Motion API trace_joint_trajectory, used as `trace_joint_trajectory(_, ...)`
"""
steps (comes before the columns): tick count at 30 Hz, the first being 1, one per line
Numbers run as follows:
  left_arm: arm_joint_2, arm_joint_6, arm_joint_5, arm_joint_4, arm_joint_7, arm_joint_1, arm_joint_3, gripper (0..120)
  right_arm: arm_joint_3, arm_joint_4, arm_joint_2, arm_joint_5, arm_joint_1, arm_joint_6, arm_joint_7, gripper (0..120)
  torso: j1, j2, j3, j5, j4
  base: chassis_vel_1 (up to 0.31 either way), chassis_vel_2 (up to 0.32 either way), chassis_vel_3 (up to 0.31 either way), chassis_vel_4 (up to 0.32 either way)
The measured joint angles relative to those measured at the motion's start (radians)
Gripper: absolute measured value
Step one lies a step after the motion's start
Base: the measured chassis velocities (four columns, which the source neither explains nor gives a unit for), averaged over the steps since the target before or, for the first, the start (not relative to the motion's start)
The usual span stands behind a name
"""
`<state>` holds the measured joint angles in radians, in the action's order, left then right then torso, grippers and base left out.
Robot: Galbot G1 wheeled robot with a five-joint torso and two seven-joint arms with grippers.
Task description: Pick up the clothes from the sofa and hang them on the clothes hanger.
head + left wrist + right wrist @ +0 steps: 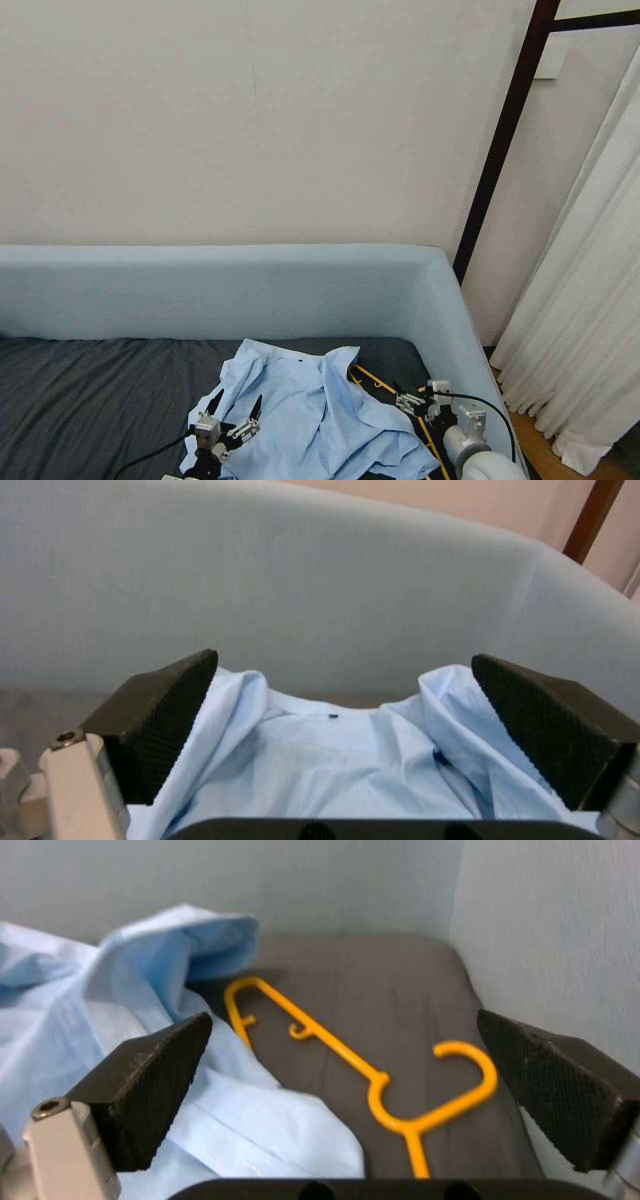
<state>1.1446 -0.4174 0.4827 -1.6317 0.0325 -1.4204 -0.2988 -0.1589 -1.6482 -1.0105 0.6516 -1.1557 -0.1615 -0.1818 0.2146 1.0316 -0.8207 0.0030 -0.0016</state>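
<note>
A crumpled light blue shirt (pixel 310 410) lies on the dark grey seat of the sofa (pixel 90 400), near its right end. My left gripper (pixel 232 412) hovers over the shirt's left part, open, with nothing between its fingers. In the left wrist view the shirt (pixel 340 772) spreads between the two black pads (pixel 160 720). A yellow plastic hanger (pixel 375 380) lies flat on the seat beside the shirt, partly under its edge. My right gripper (pixel 418 398) is open just above the hanger (pixel 350 1057), with the shirt's right edge (pixel 120 1027) beside it.
The sofa's pale blue backrest (pixel 220 290) and right armrest (pixel 455 330) close in the seat. A dark pole (pixel 500 140) leans up the wall past the armrest. A white curtain (pixel 590 300) hangs at the right over a wooden floor. The seat's left part is bare.
</note>
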Motion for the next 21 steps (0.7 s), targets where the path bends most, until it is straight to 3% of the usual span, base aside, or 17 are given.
trace_joint_trajectory(10, -0.007, -0.006, -0.005, -0.024, 0.005, -0.027, -0.002, 100, -0.027, 0.088, -0.016, 0.052, 0.008, -0.061, 0.014, 100, 0.000, 0.000, 0.000, 0.0000, 0.0001, 0.000, 0.000, 0.000, 0.000)
trace_joint_trajectory(21, -0.031, 0.009, -0.016, -0.041, 0.010, -0.034, 0.016, 100, 0.004, 0.314, -0.071, 0.032, 0.130, -0.111, 0.039, 100, 0.000, 0.000, 0.000, -0.0003, 0.0001, 0.000, 0.000, 0.000, 0.000)
